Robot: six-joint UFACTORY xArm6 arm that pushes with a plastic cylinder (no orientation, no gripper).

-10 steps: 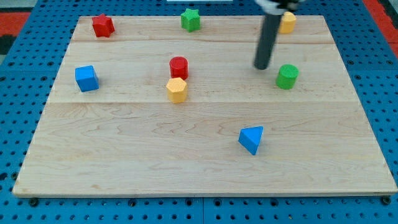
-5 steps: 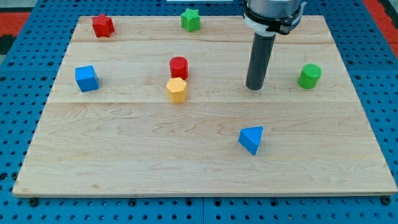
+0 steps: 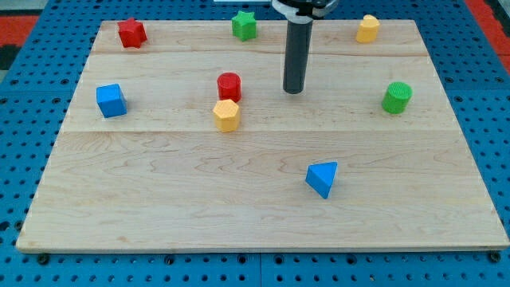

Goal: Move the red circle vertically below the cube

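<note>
The red circle (image 3: pixel 229 85) is a short red cylinder near the middle of the wooden board (image 3: pixel 159 199), touching or almost touching the yellow hexagon (image 3: pixel 226 115) just below it. The blue cube (image 3: pixel 111 100) sits at the view's left, level with the red circle. My tip (image 3: pixel 294 90) rests on the board to the right of the red circle, a clear gap apart, at about its height in the view.
A red star (image 3: pixel 131 33) sits at the top left, a green star (image 3: pixel 244 25) at the top middle, a yellow block (image 3: pixel 367 29) at the top right. A green cylinder (image 3: pixel 396 97) is at the right, a blue triangle (image 3: pixel 322 178) lower right.
My tip has moved left, from near the green cylinder toward the red circle. The green cylinder shifted right between the first two frames. The other blocks have not moved.
</note>
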